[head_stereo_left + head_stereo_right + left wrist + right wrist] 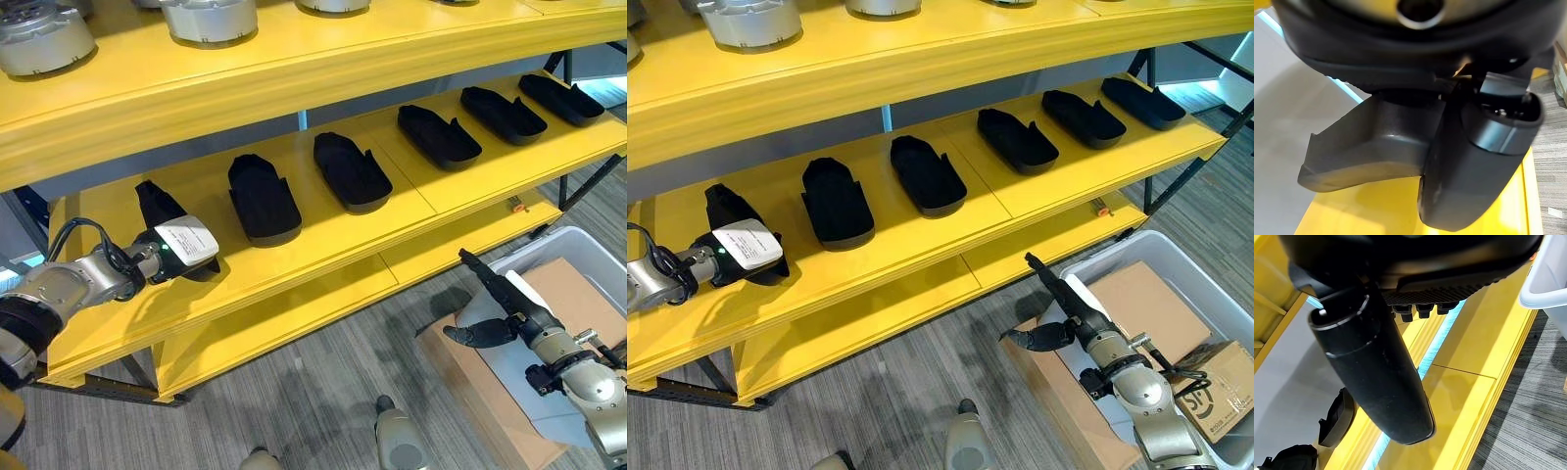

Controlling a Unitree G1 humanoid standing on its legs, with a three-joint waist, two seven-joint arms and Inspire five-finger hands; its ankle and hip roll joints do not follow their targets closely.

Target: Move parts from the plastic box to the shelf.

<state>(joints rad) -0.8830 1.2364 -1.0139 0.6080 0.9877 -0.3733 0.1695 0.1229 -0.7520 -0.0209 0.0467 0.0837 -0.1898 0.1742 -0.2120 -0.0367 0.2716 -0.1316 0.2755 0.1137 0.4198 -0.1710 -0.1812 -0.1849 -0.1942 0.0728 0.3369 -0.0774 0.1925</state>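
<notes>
Floor here is grey carpet [323,382], kind of streaky. Main furniture is a big yellow tiered shelf rack [294,93] on a dark metal frame [586,186] with diagonal braces at the right end. Behind the rack there's a plain grey wall [176,147] showing between the tiers.

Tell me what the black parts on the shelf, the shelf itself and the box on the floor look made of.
Black parts: likely moulded plastic, matte, with even dull surfaces and formed edges.
Shelf: probably painted metal or board; glossy yellow with seams between panels.
Plastic box: pale grey plastic, thin smooth wall with a rounded rim.
</notes>
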